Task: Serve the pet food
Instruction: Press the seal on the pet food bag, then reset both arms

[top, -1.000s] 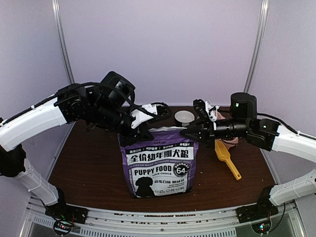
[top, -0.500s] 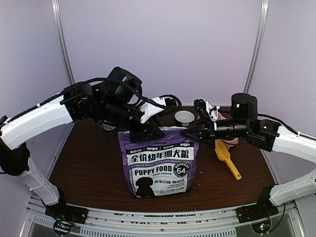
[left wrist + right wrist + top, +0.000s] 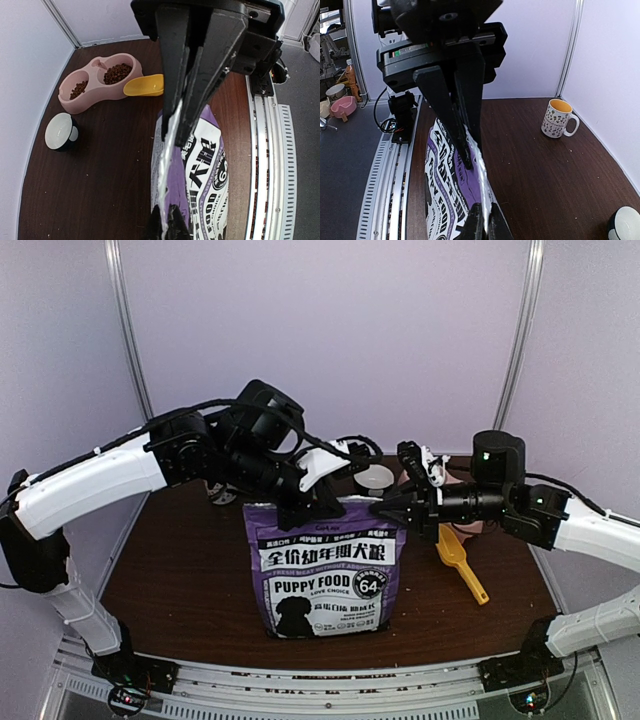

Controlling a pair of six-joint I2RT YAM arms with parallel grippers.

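The purple "PUPPY FOOD" bag (image 3: 323,570) stands upright mid-table. My left gripper (image 3: 322,508) is shut on the bag's silver top edge (image 3: 170,150) near its middle; its own tips show in the left wrist view (image 3: 167,225). My right gripper (image 3: 383,508) is shut on the same edge at the right corner, with its tips in the right wrist view (image 3: 485,225). The edge lies flat and closed between the two grippers. Brown kibble (image 3: 117,73) fills both wells of the pink double bowl (image 3: 95,100).
A yellow scoop (image 3: 458,558) lies right of the bag, beside the pink bowl. A black-and-white bowl (image 3: 374,478) stands behind the bag. A patterned mug (image 3: 559,118) stands at the back left. Walls close off the table's back and sides.
My left gripper has slid right along the bag's top edge, from the left corner toward the middle. The right gripper has stayed on the right corner.
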